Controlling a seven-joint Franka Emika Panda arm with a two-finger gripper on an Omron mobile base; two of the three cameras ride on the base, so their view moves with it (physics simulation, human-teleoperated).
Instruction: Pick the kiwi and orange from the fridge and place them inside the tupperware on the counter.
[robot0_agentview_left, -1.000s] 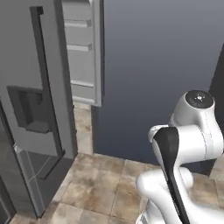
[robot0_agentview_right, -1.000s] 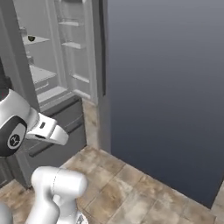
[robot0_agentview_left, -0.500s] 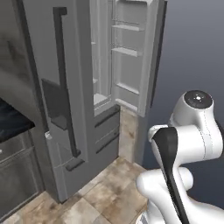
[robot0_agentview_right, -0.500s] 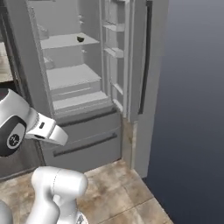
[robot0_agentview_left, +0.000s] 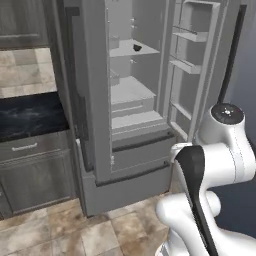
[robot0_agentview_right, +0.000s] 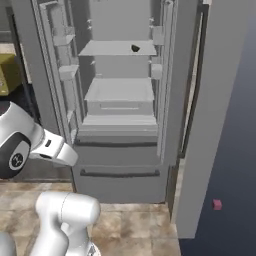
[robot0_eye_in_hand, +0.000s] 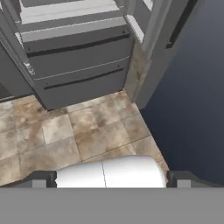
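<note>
**Fridge open, arm folded, fruit out of reach**

The fridge (robot0_agentview_left: 125, 100) stood with both doors swung wide, filling the middle of both base views. On its upper shelf, near the top centre of the frame, sat one small dark lump, the kiwi (robot0_agentview_right: 135, 48), seen also in the left base view (robot0_agentview_left: 137, 48). The orange could not be made out on any shelf. A strip of the black counter (robot0_agentview_left: 30, 115) showed at the left edge of the left base view; the tupperware was not to be found on that strip.

The gripper (robot0_eye_in_hand: 111, 177) pointed down at the tiled floor (robot0_eye_in_hand: 65, 131) in front of the lower drawers, its finger tips set far apart at the bottom corners of the hand view, so the claw was wide open and held nothing.

The risks, as a judgement: the arm was folded low and close to the base, while the kiwi lay high and deep on the shelf. A reach from there could clip the open right door (robot0_agentview_right: 220, 100) or the shelf edge. A small oval fruit could also roll off when the fingers nudged it.
</note>
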